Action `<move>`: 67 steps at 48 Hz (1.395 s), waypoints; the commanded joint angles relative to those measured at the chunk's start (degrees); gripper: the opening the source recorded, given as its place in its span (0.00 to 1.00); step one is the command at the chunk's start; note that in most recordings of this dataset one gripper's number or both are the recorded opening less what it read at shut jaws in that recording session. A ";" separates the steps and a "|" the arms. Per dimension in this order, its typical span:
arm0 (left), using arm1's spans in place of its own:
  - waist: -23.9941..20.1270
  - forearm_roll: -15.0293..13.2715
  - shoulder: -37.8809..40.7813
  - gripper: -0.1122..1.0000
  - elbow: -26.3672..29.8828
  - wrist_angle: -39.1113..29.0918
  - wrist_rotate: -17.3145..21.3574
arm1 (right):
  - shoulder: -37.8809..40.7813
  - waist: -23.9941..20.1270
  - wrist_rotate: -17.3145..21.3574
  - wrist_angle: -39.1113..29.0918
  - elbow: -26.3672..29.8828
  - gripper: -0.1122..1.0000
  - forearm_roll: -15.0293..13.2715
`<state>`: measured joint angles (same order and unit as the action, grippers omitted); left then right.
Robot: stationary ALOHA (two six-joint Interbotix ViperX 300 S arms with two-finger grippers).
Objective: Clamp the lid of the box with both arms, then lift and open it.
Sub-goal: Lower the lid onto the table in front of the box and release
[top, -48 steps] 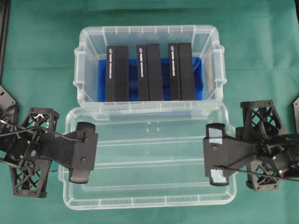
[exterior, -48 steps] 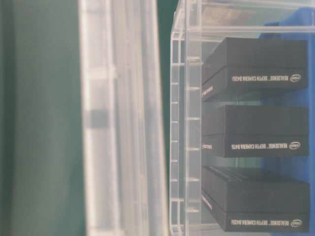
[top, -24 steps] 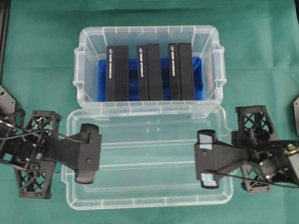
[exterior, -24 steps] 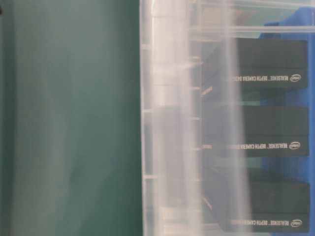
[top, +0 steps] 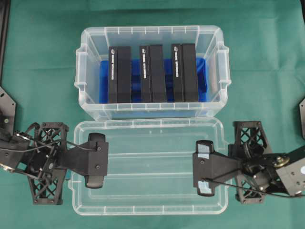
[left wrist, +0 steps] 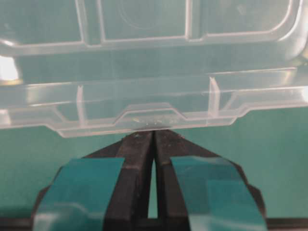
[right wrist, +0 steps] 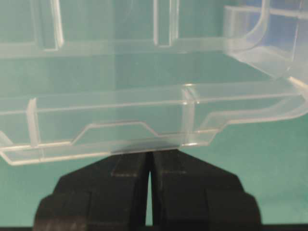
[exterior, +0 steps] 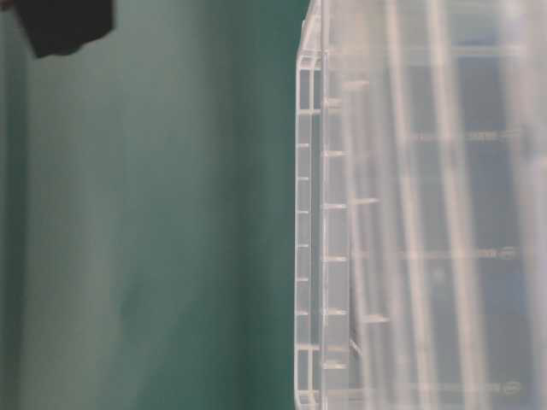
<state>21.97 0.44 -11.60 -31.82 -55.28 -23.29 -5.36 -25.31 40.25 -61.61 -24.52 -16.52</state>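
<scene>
The clear lid lies flat just in front of the open box, clamped end to end between my two arms. My left gripper is shut with its teal-taped tips pressed against the tab on the lid's left end. At the right end tab of the lid, my right gripper is also shut, tips against it. Nothing sits between either pair of fingers. The box holds three black blocks on a blue bottom. In the table-level view the blurred lid covers the box wall.
Green cloth covers the table all round. Black frame pieces stand at the left edge and right edge. A dark arm part shows at the top left of the table-level view.
In the overhead view the lid has shrunk, sinking away from the camera, and both grippers have gone down with it. In the table-level view the lid has swept rightward across the box.
</scene>
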 commanded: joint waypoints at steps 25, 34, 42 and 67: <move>-1.85 0.70 4.13 0.12 -6.50 19.78 -1.14 | 3.43 1.49 8.53 23.03 -9.49 0.11 -0.88; -2.02 0.70 4.04 0.12 -8.09 22.24 -1.14 | 3.43 1.49 8.44 23.55 -9.58 0.11 -1.23; -2.02 0.62 3.87 0.12 -8.09 22.41 -1.05 | 3.34 1.58 8.26 23.55 -9.49 0.11 -1.23; -1.93 0.09 -1.49 0.12 -10.11 17.23 -1.41 | -0.79 0.79 8.70 19.60 -12.22 0.11 0.62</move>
<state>21.45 0.35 -11.07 -42.63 -38.58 -24.43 -3.43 -25.14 48.52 -42.28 -37.35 -16.17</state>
